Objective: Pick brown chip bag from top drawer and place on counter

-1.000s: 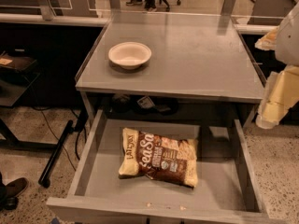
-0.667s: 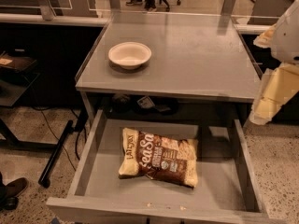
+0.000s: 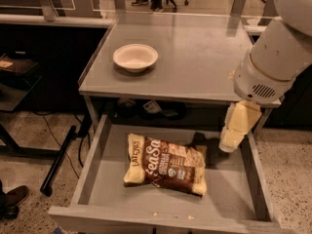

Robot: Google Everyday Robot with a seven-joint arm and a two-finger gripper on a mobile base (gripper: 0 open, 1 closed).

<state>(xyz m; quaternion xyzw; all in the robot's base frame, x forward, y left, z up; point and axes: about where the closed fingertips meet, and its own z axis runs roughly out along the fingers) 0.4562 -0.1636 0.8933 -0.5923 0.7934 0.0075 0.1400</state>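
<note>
The brown chip bag point(image 3: 165, 164) lies flat in the open top drawer point(image 3: 229, 196), near its middle, with dark brown middle, white lettering and cream ends. The counter point(image 3: 204, 57) is the grey table top above the drawer. My gripper point(image 3: 229, 143) hangs from the white arm at the right, pointing down over the drawer's right side. It is above and to the right of the bag and does not touch it. It holds nothing that I can see.
A white bowl point(image 3: 135, 57) stands on the counter's left part. Dark items point(image 3: 156, 108) lie on a shelf under the counter. Dark side desks point(image 3: 29, 67) flank the table. A shoe point(image 3: 12, 199) shows at lower left.
My arm has swung in from the right edge, and the gripper has come down and left to over the drawer's right side. The bag and bowl have not moved.
</note>
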